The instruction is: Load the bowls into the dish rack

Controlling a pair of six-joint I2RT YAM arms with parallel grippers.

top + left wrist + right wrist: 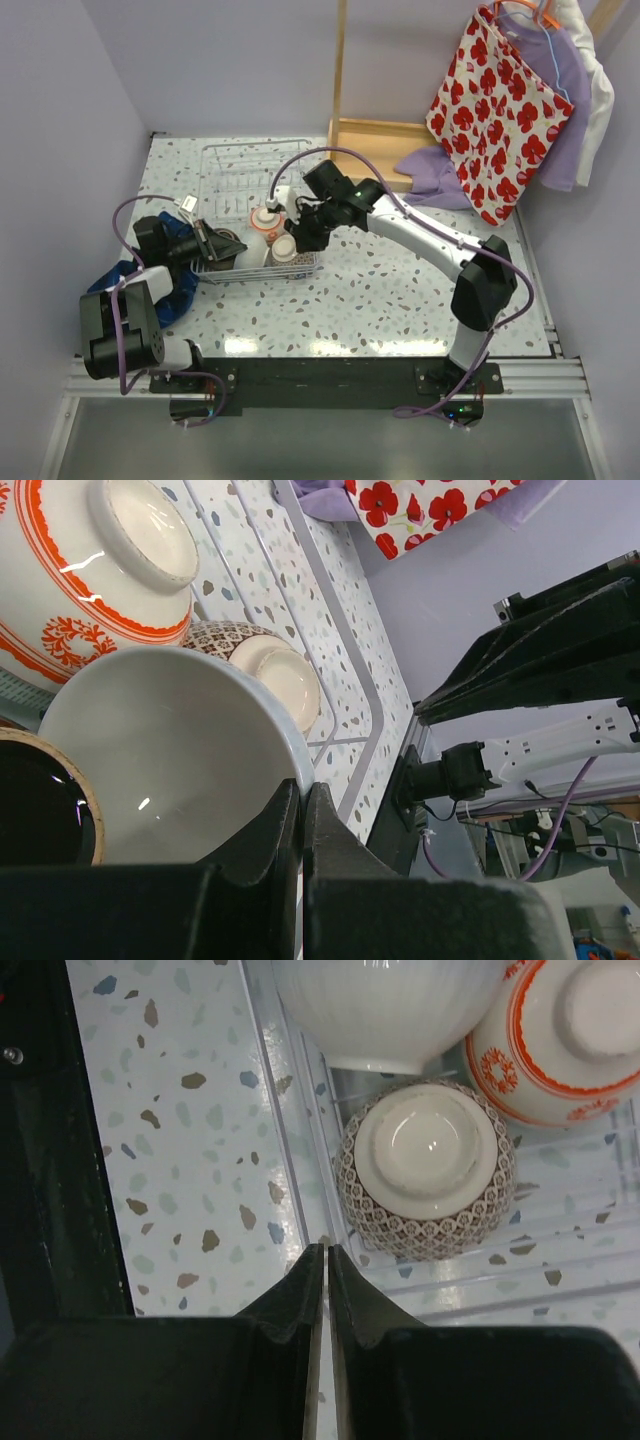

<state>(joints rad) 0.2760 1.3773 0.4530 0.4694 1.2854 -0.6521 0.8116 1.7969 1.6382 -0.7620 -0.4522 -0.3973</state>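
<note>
4 bowls counted, all in rack (236,180), at end nearest arm bases:
- 1 red/orange bowl (80,580), bottom-up
- 1 net bowl (262,668), bottom-up
- 1 white bowl (170,750)
- 1 dark bowl (35,815), tan rim

State, left gripper (301,798): jaws closed on white bowl's rim. White bowl rim between its fingertips, dark bowl left of that, other two beyond.

State, right gripper (326,1252): jaws together, empty. Net bowl just ahead-right of tips, white bowl and red/orange bowl past it.
</note>
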